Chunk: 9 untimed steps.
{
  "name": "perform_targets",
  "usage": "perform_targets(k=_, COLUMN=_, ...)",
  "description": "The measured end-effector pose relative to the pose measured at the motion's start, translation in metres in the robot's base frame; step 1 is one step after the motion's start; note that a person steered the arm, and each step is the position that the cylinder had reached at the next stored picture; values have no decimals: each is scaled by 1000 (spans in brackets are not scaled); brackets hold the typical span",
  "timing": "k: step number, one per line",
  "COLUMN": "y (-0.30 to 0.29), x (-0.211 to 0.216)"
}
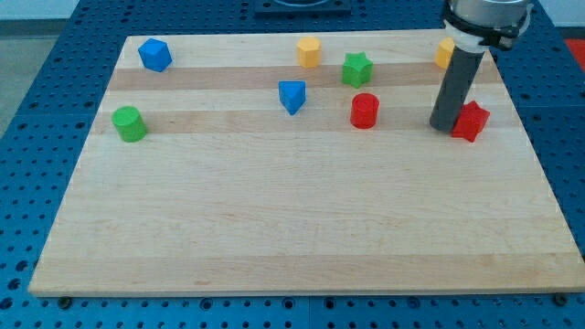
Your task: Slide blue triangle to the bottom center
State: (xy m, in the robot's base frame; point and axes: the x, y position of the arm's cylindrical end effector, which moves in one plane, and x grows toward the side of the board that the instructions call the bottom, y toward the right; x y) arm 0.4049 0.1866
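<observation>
My tip (445, 126), a bare rod lacking jaws, is sitting far right, touching the red star (472, 121), well apart from the blue triangle (292, 96).

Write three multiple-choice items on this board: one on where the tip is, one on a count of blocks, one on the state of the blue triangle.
1. My tip stands
A. against the red star block, on its left in the view
B. beside the green cylinder
C. at the board's bottom edge

2. How many red blocks lie on the wooden board?
A. one
B. two
C. three

3. The blue triangle is
A. at the bottom centre already
B. in the board's upper half, apart from my tip
C. stacked on the red cylinder

Answers
1: A, the rod's end meets the star's left side, as far as the view shows.
2: B, a cylinder and a star.
3: B, it sits near the view's top, with the red cylinder between it and my tip.
</observation>
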Motion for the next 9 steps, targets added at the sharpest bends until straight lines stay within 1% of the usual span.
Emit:
perform_targets(k=1, y=0, x=7)
perform_targets(k=3, y=-6, x=4)
perform_targets(k=5, y=-10, x=-41)
perform_targets(k=6, y=-32, x=-55)
perform_targets(k=9, y=-163, x=-73)
